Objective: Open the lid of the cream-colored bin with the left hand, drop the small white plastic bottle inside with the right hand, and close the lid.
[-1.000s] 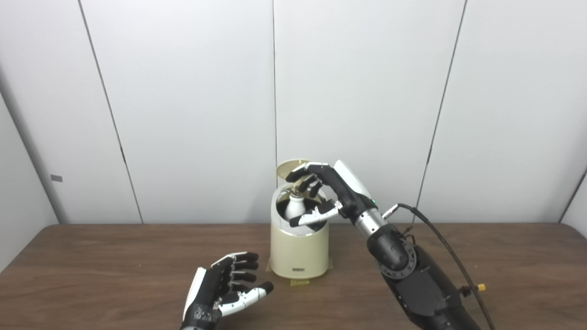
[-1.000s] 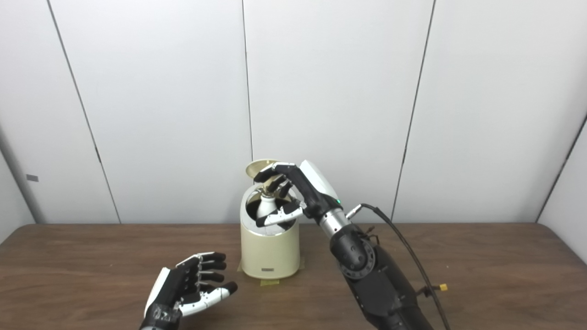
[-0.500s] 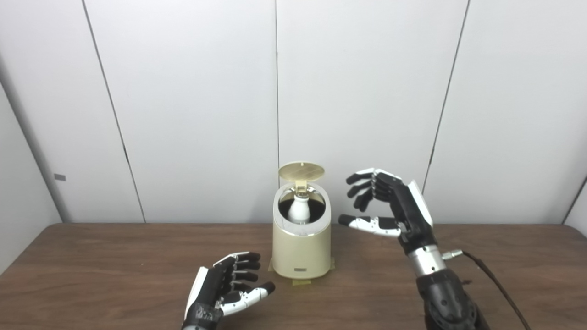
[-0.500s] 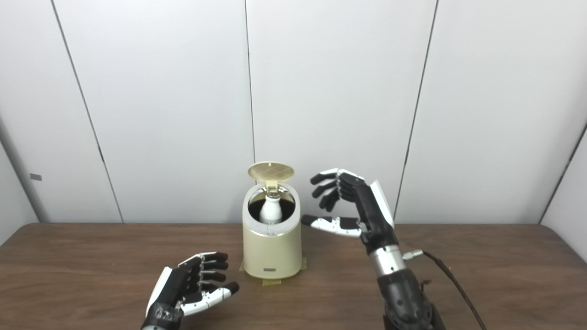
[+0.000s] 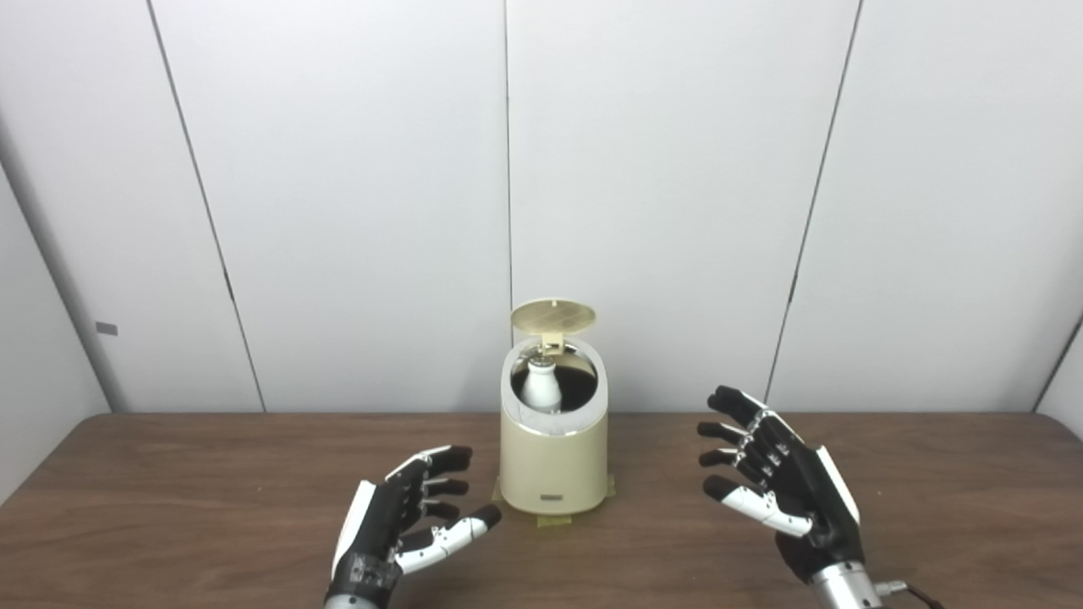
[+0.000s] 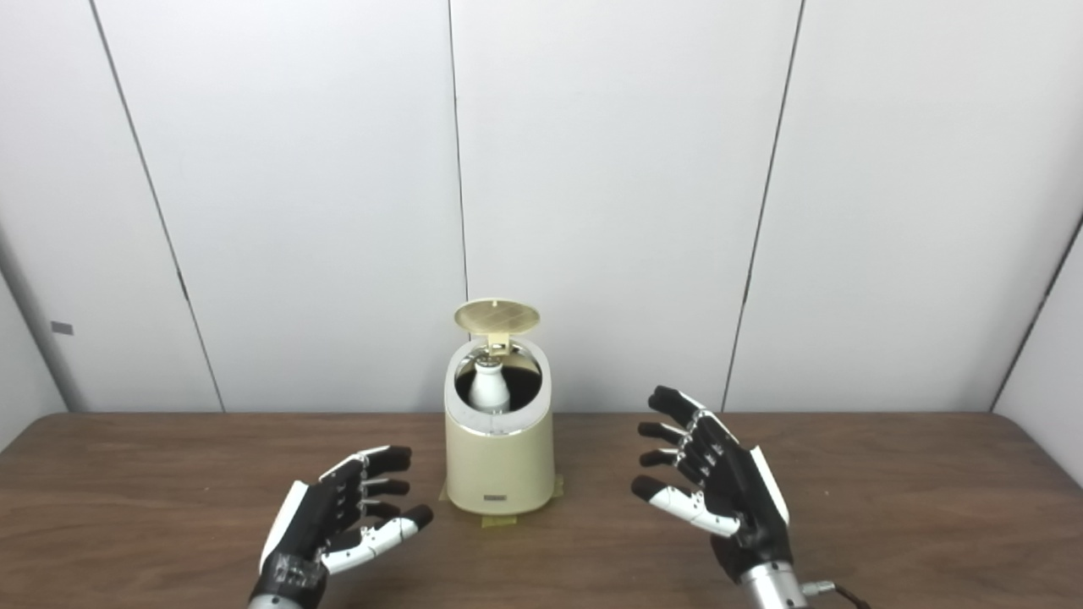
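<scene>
A brown wooden table (image 5: 169,474) carries the cream-colored bin (image 5: 553,457) near its back edge, and the bin's round lid (image 5: 553,315) stands tipped up behind the opening. In front of the bin and to its right the right hand (image 5: 783,482) hovers with fingers spread wide and nothing in it, while the left hand (image 5: 406,520) sits low in front of the bin to its left, fingers also apart and empty. The small white plastic bottle (image 5: 541,386) stands upright inside the bin, its neck showing through the opening.

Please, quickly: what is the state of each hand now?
Left hand: open, holding nothing.
Right hand: open, holding nothing.
</scene>
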Available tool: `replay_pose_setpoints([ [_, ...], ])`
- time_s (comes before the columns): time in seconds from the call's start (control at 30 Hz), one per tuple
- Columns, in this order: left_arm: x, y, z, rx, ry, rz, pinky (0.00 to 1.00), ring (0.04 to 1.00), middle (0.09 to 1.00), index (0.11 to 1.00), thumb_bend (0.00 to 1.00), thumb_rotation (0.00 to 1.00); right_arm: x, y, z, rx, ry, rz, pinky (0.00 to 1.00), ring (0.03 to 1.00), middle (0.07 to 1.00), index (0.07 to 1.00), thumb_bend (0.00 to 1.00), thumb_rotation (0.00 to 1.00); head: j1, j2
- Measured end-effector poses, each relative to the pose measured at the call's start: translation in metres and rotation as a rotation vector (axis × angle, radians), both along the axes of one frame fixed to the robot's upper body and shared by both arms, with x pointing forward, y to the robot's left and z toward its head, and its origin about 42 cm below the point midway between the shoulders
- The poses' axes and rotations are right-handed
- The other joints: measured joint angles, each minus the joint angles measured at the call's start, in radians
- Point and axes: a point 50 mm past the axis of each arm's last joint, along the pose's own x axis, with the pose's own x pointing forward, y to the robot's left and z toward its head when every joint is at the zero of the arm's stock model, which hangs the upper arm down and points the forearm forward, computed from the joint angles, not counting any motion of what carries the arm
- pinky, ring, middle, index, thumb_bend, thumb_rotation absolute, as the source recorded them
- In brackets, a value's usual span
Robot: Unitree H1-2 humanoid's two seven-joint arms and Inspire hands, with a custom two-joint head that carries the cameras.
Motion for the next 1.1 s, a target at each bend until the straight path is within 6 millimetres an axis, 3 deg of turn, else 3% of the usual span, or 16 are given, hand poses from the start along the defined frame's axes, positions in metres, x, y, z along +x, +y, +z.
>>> replay_pose_setpoints([
  [0.13, 0.011, 0.009, 0.016, 0.08, -0.042, -0.007, 0.78, 0.872, 0.914, 0.928, 0.92, 0.42, -0.008, 0.004, -0.011, 0.016, 0.031, 0.009, 0.6, 0.756, 0.848, 0.834, 0.86, 0.3, 0.005, -0.002],
  [0.27, 0.038, 0.014, 0.059, 0.188, -0.122, -0.034, 0.76, 0.9, 0.934, 0.942, 0.95, 0.43, -0.008, 0.006, -0.012, 0.017, 0.046, 0.002, 0.61, 0.75, 0.841, 0.821, 0.86, 0.29, 0.002, 0.0],
  [0.4, 0.063, 0.003, 0.105, 0.233, -0.209, -0.087, 0.79, 0.916, 0.947, 0.94, 0.96, 0.38, -0.009, 0.012, -0.01, 0.039, 0.043, -0.001, 0.58, 0.741, 0.84, 0.824, 0.84, 0.26, -0.008, 0.002],
  [0.53, 0.085, -0.01, 0.134, 0.261, -0.241, -0.136, 0.84, 0.926, 0.955, 0.94, 0.94, 0.34, -0.01, 0.016, -0.006, 0.048, 0.037, 0.003, 0.56, 0.739, 0.837, 0.824, 0.83, 0.24, -0.015, 0.0],
  [0.73, 0.11, -0.023, 0.139, 0.381, -0.203, -0.16, 0.82, 0.966, 0.998, 0.956, 1.0, 0.39, -0.011, 0.016, -0.008, 0.048, 0.042, 0.002, 0.53, 0.721, 0.826, 0.812, 0.85, 0.24, -0.02, 0.002],
  [0.93, 0.128, -0.039, 0.161, 0.54, -0.234, -0.197, 0.91, 1.0, 0.984, 0.949, 0.97, 0.4, -0.011, 0.016, -0.007, 0.049, 0.038, 0.003, 0.51, 0.707, 0.824, 0.81, 0.85, 0.24, -0.023, 0.002],
  [1.1, 0.138, -0.051, 0.171, 0.67, -0.273, -0.241, 0.8, 0.928, 0.905, 0.839, 0.98, 0.39, -0.011, 0.016, -0.007, 0.051, 0.038, 0.007, 0.5, 0.7, 0.818, 0.805, 0.86, 0.25, -0.025, 0.002],
])
